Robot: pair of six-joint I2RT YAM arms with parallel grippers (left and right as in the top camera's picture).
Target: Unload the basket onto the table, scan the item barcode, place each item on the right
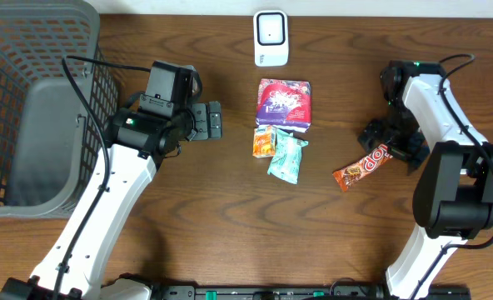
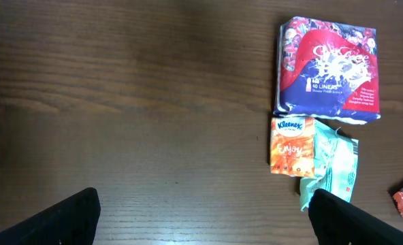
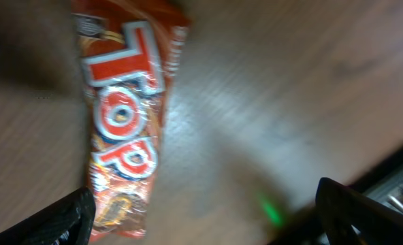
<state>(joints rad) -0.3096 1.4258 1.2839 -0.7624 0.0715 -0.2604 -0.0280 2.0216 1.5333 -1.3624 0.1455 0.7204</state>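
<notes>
Right gripper (image 3: 212, 214) gapes above the bar (image 3: 120, 136), gripping nothing; left gripper (image 2: 205, 221) open too; scanner (image 1: 271, 37) apparently unused, scan pending.

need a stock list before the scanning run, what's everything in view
basket: one, grey, far left
scanner: one, white, top centre
liner pack: one, purple and red, centre
tissue pack: one, orange, just below the liner pack
wrapper packet: one, pale teal, right of the tissue pack
snack bar: one, red-orange, right side, flat on the table
table: one, dark wood
left gripper: one, black, open, empty
right gripper: one, black, open over the snack bar
</notes>
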